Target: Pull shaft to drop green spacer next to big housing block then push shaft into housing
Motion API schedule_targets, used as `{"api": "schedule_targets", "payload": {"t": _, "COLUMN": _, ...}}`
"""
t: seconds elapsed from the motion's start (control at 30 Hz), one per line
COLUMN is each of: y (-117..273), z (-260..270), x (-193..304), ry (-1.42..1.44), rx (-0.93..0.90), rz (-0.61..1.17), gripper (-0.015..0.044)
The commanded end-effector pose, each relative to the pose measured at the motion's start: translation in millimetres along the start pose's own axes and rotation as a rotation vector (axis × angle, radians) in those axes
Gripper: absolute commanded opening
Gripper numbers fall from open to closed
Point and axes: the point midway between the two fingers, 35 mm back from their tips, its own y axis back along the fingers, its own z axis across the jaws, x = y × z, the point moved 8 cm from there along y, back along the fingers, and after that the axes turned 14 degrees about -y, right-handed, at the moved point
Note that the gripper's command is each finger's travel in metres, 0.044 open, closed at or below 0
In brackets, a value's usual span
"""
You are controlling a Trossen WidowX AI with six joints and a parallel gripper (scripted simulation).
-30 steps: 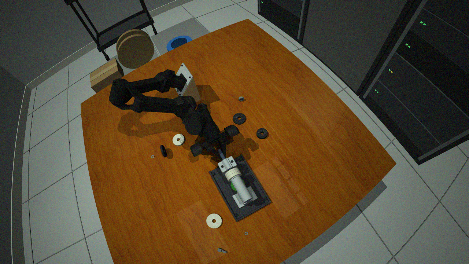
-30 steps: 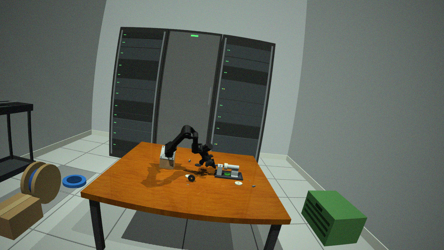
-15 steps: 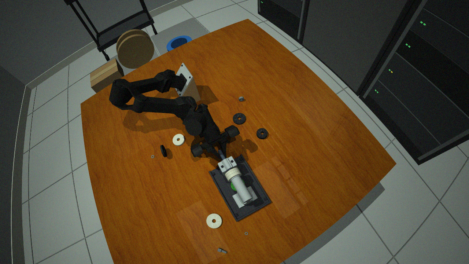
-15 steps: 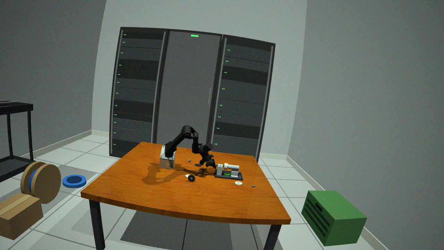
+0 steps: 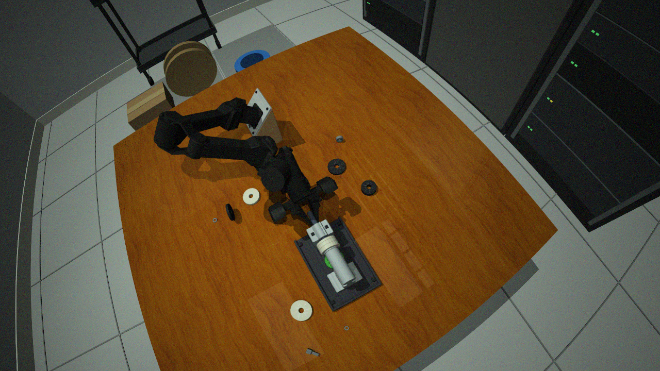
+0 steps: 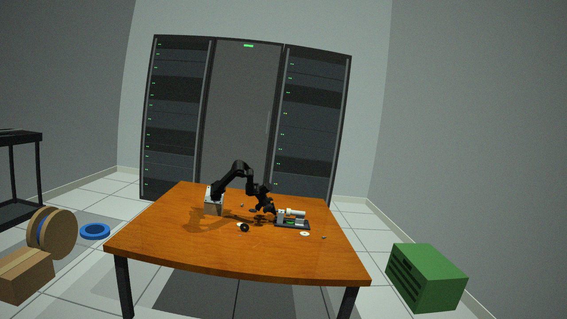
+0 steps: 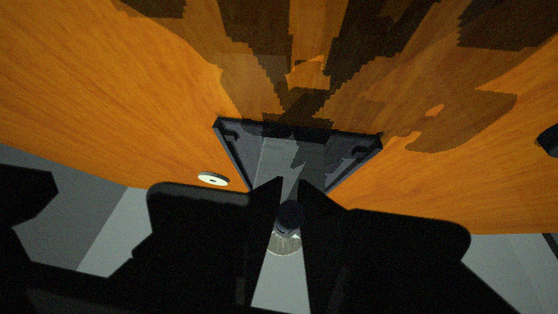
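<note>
My gripper (image 5: 311, 215) (image 6: 274, 212) (image 7: 290, 183) is shut on the dark blue-grey shaft (image 5: 314, 219) (image 7: 290, 214), just behind the grey-white support block (image 5: 320, 230) (image 6: 280, 216) (image 7: 276, 159). The large light-grey housing (image 5: 340, 267) (image 6: 298, 213) stands at the far end of the dark tray (image 5: 315, 275) (image 6: 305, 227). Cream spacers (image 5: 327, 244) (image 6: 288, 212) sit up in line between block and housing, against the housing's near end. The green spacer (image 5: 328, 261) (image 6: 290, 222) lies low on the tray beneath the housing. The shaft's far end is hidden.
Loose white discs (image 5: 300, 318) (image 5: 246, 199) lie left of the tray. Black discs (image 5: 332, 171) (image 5: 364, 191) lie right of the gripper, and a black ring (image 5: 230, 212) stands on edge at left. Small grey parts (image 5: 312, 352) (image 5: 339, 138) lie farther off.
</note>
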Motion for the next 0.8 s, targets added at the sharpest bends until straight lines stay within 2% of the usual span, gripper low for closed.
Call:
{"api": "schedule_targets", "payload": {"t": 0.0, "y": -1.5, "z": -0.1, "x": 3.6, "ry": -0.003, "rx": -0.002, "rz": 0.008, "gripper": 0.0}}
{"api": "schedule_targets", "payload": {"t": 0.63, "y": -2.8, "z": -0.4, "x": 5.0, "ry": -0.003, "rx": -0.002, "rz": 0.008, "gripper": 0.0}}
{"api": "schedule_targets", "payload": {"t": 0.77, "y": -1.3, "z": -0.4, "x": 1.2, "ry": 0.0, "rx": 0.0, "rz": 0.0, "gripper": 0.0105}}
